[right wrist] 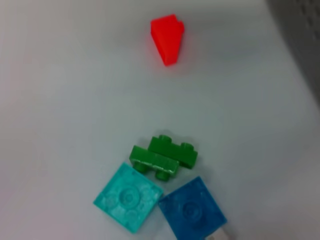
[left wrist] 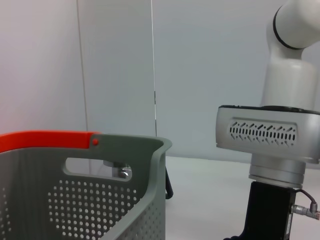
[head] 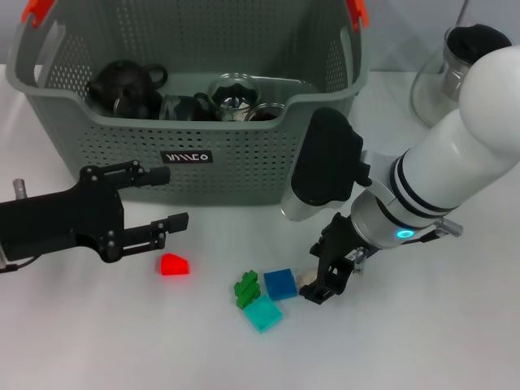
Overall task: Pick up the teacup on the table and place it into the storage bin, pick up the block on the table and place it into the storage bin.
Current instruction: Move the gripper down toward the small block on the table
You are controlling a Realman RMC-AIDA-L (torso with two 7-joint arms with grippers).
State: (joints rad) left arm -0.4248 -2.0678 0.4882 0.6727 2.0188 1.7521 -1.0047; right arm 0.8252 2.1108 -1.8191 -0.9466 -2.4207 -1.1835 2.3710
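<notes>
White tabletop, right gripper [head: 318,284] low beside the blue block [head: 281,283] (finger spread cannot be told), teal block [head: 263,313] and green block [head: 247,288] touching it, red block [head: 173,265] apart, left gripper [head: 166,200] spread open before the storage bin [head: 244,162], teacups [head: 236,96] inside.
</notes>
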